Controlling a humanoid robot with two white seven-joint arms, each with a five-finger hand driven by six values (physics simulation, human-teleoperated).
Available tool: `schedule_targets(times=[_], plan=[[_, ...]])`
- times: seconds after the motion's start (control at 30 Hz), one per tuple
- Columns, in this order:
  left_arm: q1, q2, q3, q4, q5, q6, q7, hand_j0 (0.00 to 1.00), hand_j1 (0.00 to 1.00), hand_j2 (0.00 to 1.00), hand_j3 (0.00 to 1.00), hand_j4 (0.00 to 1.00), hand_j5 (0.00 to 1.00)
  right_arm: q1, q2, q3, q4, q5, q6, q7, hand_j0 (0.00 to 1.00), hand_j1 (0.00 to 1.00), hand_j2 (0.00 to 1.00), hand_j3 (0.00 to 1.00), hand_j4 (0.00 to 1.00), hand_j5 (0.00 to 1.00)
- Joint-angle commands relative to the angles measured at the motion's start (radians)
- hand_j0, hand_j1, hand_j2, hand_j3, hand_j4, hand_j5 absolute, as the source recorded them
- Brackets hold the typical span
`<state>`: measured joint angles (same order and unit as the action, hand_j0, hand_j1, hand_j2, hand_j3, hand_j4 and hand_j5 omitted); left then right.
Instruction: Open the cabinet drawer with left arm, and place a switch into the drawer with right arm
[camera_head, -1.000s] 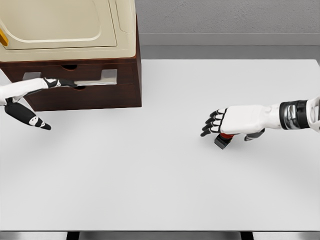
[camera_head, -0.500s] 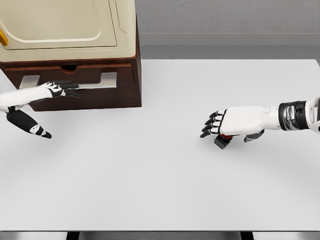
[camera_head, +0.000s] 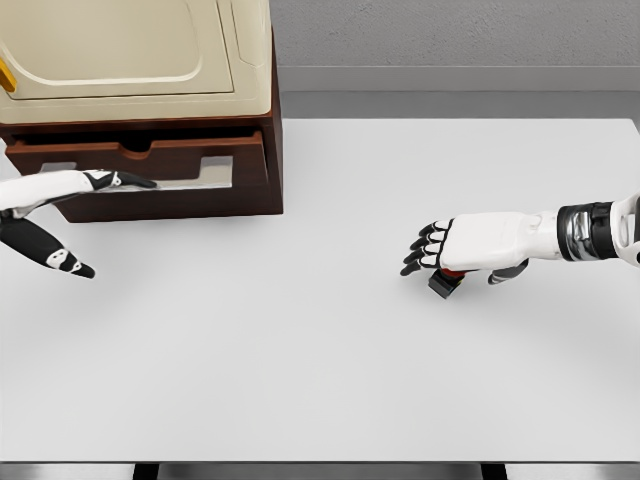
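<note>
A dark wooden cabinet (camera_head: 268, 120) stands at the table's back left. Its upper drawer (camera_head: 170, 157) is pulled out a little, leaving a dark gap above its front. My left hand (camera_head: 108, 181) reaches in from the left; its fingers hook on the silver drawer handle (camera_head: 205, 170) while the thumb points away, down toward the table. At the right, a small red and black switch (camera_head: 446, 281) lies on the table. My right hand (camera_head: 440, 250) hovers palm down right over it, fingers spread and loosely bent, hiding most of the switch.
A cream-coloured appliance (camera_head: 120, 45) sits on top of the cabinet, with a yellow part (camera_head: 5, 78) at the left edge. The white table (camera_head: 300, 350) stretches between the two hands. A lower drawer front (camera_head: 200, 196) stays closed.
The left hand has drawn back toward me with the handle, and the upper drawer has slid out, opening a gap. The right hand and switch have stayed put.
</note>
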<state>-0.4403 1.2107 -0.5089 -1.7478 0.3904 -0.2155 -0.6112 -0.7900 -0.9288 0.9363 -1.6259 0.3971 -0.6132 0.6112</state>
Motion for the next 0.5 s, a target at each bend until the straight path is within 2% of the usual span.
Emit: schedule_targets(times=[0.0,0.17,0.33,0.47], plan=[[0.0,0.012,0.001,-0.001,0.019,-0.013,0.0,1.0,1.0,1.0,1.0,1.0,1.0,0.0,-0.001,-0.001,0.0,-0.004,0.002,0.0,1.0,1.0,1.0,1.0,1.0,1.0],[0.0,0.013,0.0,-0.001,0.025,-0.024,0.0,1.0,1.0,1.0,1.0,1.0,1.0,0.0,-0.001,-0.001,0.0,-0.004,0.002,0.0,1.0,1.0,1.0,1.0,1.0,1.0],[0.0,0.032,0.001,0.004,0.068,-0.051,0.0,1.0,1.0,1.0,1.0,1.0,1.0,0.0,-0.001,-0.001,0.0,-0.003,0.002,0.0,1.0,1.0,1.0,1.0,1.0,1.0],[-0.002,0.036,0.029,0.008,0.082,-0.042,0.0,1.0,1.0,1.0,1.0,1.0,1.0,-0.002,-0.001,-0.001,0.0,-0.003,0.002,0.0,1.0,1.0,1.0,1.0,1.0,1.0]])
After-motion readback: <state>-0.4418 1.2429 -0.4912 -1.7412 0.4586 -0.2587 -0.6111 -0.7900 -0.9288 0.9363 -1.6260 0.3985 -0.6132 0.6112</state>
